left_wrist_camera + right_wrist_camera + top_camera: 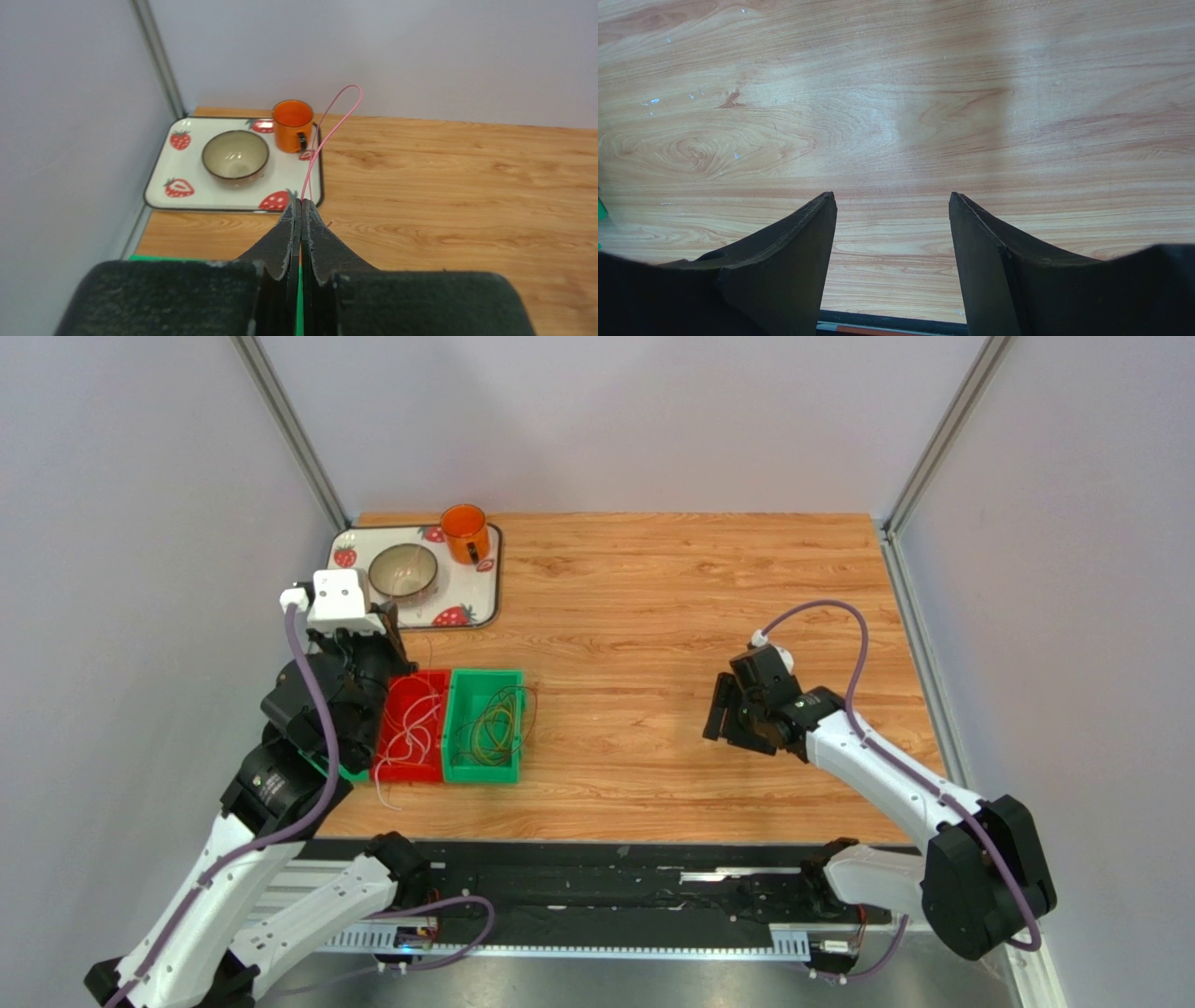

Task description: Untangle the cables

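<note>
Wood-grain table (659,616); pale grey walls (617,420); cables (491,725) in bins (481,773).

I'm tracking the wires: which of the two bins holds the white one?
The red bin, left of the green bin. The white wire loops inside it, while the green one holds yellow and dark wires.

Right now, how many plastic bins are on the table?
2. The red plastic bin sits next to the left arm. The green plastic bin is right beside it, toward the table's centre. The left arm may hide others.
</note>
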Controlling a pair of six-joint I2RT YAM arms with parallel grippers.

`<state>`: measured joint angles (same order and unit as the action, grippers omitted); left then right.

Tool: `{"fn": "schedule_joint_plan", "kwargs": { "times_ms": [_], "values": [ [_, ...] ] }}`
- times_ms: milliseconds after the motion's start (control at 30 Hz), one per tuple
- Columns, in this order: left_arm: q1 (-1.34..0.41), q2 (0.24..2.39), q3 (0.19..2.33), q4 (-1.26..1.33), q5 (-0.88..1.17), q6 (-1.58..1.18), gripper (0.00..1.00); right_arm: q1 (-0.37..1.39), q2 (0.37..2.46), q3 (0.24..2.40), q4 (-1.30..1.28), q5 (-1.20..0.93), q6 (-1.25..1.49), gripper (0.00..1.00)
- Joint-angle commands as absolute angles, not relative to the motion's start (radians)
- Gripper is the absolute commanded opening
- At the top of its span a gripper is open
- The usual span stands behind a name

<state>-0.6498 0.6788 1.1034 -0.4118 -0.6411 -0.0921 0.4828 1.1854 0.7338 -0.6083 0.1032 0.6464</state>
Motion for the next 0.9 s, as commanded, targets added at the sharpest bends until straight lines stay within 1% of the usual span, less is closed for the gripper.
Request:
{"fn": "schedule_joint_plan", "kwargs": {
  "times_ms": [0, 67, 100, 267, 533, 567, 667, 867],
  "values": [
    [-0.641, 0.666, 1.049, -0.437, -0.855, -0.072, 0.0, 0.48, 1.166, 0.729, -0.583, 0.106, 0.637, 0.64],
    [-0.615, 0.695, 1.039, -0.492, -0.917, -0.098, 0.0, 0.48, 1.17, 0.733, -0.578, 0.098, 0.638, 0.64],
    [-0.598, 0.709, 1.042, -0.514, -0.913, -0.129, 0.0, 0.48, 1.17, 0.735, -0.572, 0.092, 0.64, 0.64],
    [-0.456, 0.781, 1.06, -0.61, -0.821, -0.234, 0.0, 0.482, 1.161, 0.733, -0.56, 0.078, 0.647, 0.64],
    [-0.327, 0.851, 1.043, -0.742, -0.785, -0.454, 0.0, 0.48, 1.123, 0.736, -0.563, 0.077, 0.643, 0.65],
    [-0.305, 0.862, 1.037, -0.761, -0.754, -0.477, 0.0, 0.479, 1.124, 0.733, -0.56, 0.077, 0.64, 0.65],
    [-0.273, 0.884, 0.994, -0.747, -0.669, -0.535, 0.0, 0.479, 1.124, 0.727, -0.561, 0.075, 0.634, 0.65],
    [-0.25, 0.896, 0.908, -0.726, -0.657, -0.626, 0.0, 0.479, 1.092, 0.701, -0.563, 0.075, 0.634, 0.65]
  ]
}}
